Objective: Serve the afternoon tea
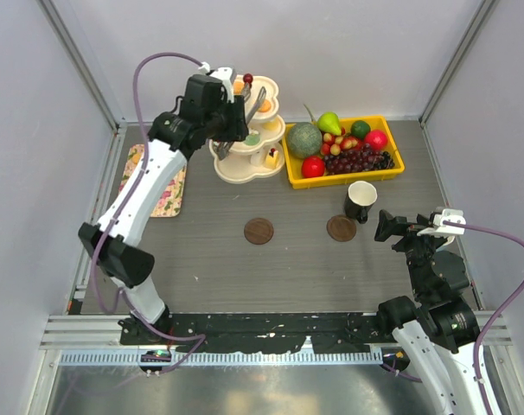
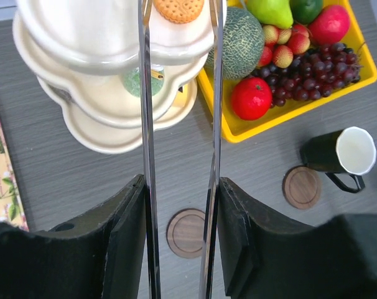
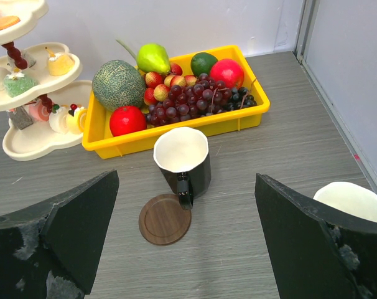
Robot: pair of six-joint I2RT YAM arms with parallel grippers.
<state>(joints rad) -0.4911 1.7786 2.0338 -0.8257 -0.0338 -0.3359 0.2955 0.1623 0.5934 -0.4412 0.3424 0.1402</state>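
A cream three-tier stand (image 1: 249, 143) at the back holds the sweets. My left gripper (image 1: 230, 121) is above it, shut on metal tongs (image 2: 147, 93); the tong tips flank a round orange tart (image 2: 178, 9) on the top tier. In the right wrist view I see the yellow cake wedge (image 3: 60, 62) and a pale green piece (image 3: 17, 84) on the middle tier. The black mug (image 1: 361, 201) stands beside a wooden coaster (image 1: 341, 228), its base off the coaster. My right gripper (image 1: 385, 226) is open and empty, just right of the mug. The white-and-blue mug (image 3: 353, 200) shows behind its right finger.
A yellow tray (image 1: 392, 169) of fruit stands right of the stand. A second wooden coaster (image 1: 258, 231) lies mid-table. A flowered rectangular tray (image 1: 162, 194) lies at the left, under the left arm. Walls close in at the back and both sides.
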